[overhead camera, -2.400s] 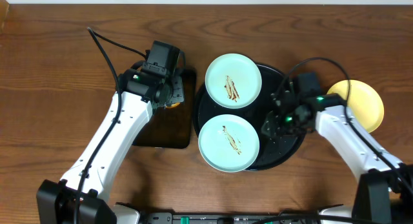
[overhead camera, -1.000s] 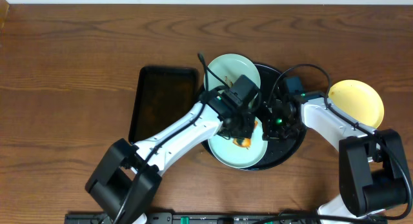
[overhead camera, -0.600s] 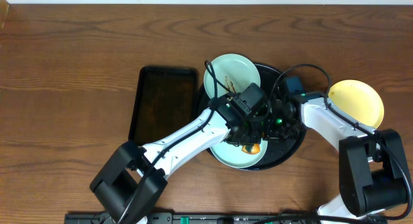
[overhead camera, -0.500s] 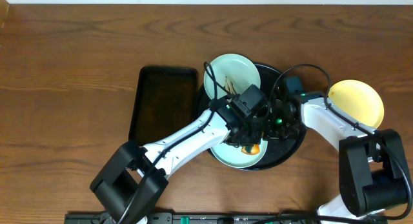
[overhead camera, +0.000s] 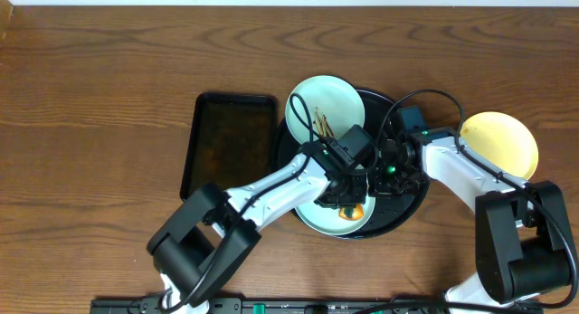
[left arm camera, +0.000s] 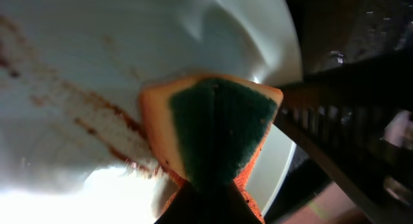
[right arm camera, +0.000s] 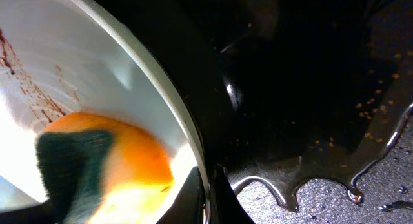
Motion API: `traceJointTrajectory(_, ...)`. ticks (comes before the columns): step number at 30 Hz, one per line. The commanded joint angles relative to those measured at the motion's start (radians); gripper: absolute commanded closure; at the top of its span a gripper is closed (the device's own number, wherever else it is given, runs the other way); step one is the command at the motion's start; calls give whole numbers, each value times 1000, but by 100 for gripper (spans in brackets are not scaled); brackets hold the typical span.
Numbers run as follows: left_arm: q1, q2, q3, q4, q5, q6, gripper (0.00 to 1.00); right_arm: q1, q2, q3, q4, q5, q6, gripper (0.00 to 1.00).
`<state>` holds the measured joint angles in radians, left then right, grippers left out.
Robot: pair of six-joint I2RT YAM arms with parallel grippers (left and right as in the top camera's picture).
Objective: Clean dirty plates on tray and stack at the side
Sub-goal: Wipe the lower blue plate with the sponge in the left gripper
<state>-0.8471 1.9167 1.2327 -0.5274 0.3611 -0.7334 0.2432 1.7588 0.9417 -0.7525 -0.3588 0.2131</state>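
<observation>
Left wrist view: I am seeing my left gripper (left arm camera: 205, 208) clamping a green-and-yellow sponge (left arm camera: 216, 130) and pressing it onto the near mint plate (left arm camera: 77, 62), beside brown smears. My right gripper (right arm camera: 208, 199) is pinching that plate's rim, fingers closed on it. Overhead, this plate is sitting on the round black tray (overhead camera: 398, 225). The far mint plate (overhead camera: 326, 101) is lying behind it, and the yellow plate (overhead camera: 499, 144) is resting on the tabletop (overhead camera: 90, 79) to the right.

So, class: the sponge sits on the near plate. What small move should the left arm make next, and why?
Probably wipe the sponge across the brown streaks beside it: the left wrist view shows the plate smeared there, and the right end effector seems to pinch its rim steady.
</observation>
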Motion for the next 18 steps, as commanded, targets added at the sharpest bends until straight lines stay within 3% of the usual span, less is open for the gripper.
traceJointTrajectory(1,11,19,-8,14,-13,-4,92,-13,12,-6,-10,123,18,99)
traceJointTrajectory(11,85,19,-8,8,-280,-5,93,-13,12,-6,-27,123,18,99)
traceJointTrajectory(18,154,19,-8,9,-311,-5,92,-13,12,-6,-33,123,18,99)
